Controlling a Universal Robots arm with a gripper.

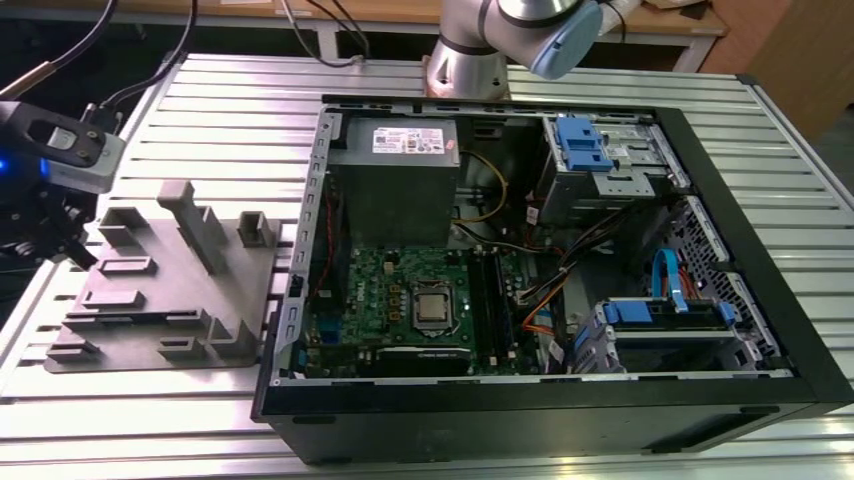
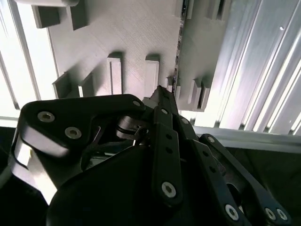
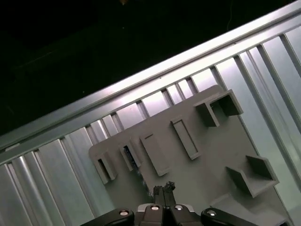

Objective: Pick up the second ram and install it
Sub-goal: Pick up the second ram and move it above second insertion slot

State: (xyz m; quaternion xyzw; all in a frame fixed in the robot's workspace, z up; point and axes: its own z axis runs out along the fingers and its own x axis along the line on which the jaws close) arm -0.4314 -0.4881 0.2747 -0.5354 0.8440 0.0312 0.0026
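My gripper (image 1: 70, 250) hangs at the exterior view's far left, just left of the grey fixture block (image 1: 160, 290) and above the table. Its dark fingertips (image 3: 163, 189) are pressed together with nothing between them, over the block's near edge. In the second wrist view the gripper (image 2: 160, 92) points at the block's raised holders (image 2: 114, 73). A thin dark sliver with a bluish glint (image 3: 129, 157) stands in one holder slot; I cannot tell whether it is the second ram. The motherboard (image 1: 400, 300) and its long dark slots (image 1: 491, 300) lie inside the open computer case.
The open black case (image 1: 561, 400) fills the middle and right of the ribbed metal table (image 1: 240, 110). Inside it are a power supply (image 1: 396, 175), blue drive brackets (image 1: 581, 140) and loose cables. The arm's base (image 1: 467, 70) stands behind the case. The table edge runs close to the fixture block.
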